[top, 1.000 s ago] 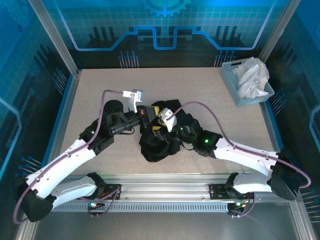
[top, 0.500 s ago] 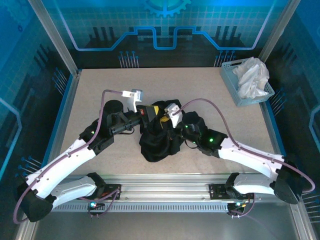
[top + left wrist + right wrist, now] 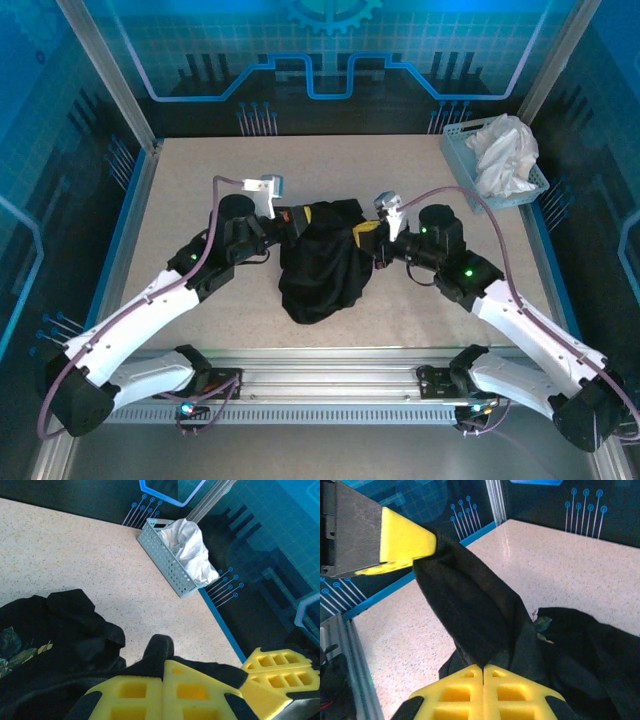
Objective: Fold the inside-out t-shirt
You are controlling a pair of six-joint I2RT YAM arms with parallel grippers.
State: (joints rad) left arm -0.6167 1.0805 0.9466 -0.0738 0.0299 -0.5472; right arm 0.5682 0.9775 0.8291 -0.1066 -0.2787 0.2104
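The inside-out t-shirt [image 3: 322, 262] is a crumpled black heap at mid-table, its top edge lifted and stretched between both grippers. My left gripper [image 3: 303, 216] is shut on the left end of that edge. My right gripper [image 3: 360, 236] is shut on the right end. In the left wrist view the gripper [image 3: 164, 666] pinches a black fold, with the shirt [image 3: 60, 625] lying left and the other gripper's yellow pads [image 3: 280, 667] close on the right. In the right wrist view the gripper [image 3: 483, 669] holds a taut black fold [image 3: 470, 600] running up to the left gripper's pads [image 3: 405, 540].
A light blue perforated basket [image 3: 458, 160] stands at the back right corner with a white cloth [image 3: 505, 150] in it; its wall [image 3: 162, 555] also appears in the left wrist view. Bare speckled tabletop [image 3: 200, 170] surrounds the shirt. Blue frame walls bound the table.
The right gripper has shut on the shirt and swung up and to the right, pulling the edge taut. The left gripper has shifted slightly back, still shut on the cloth.
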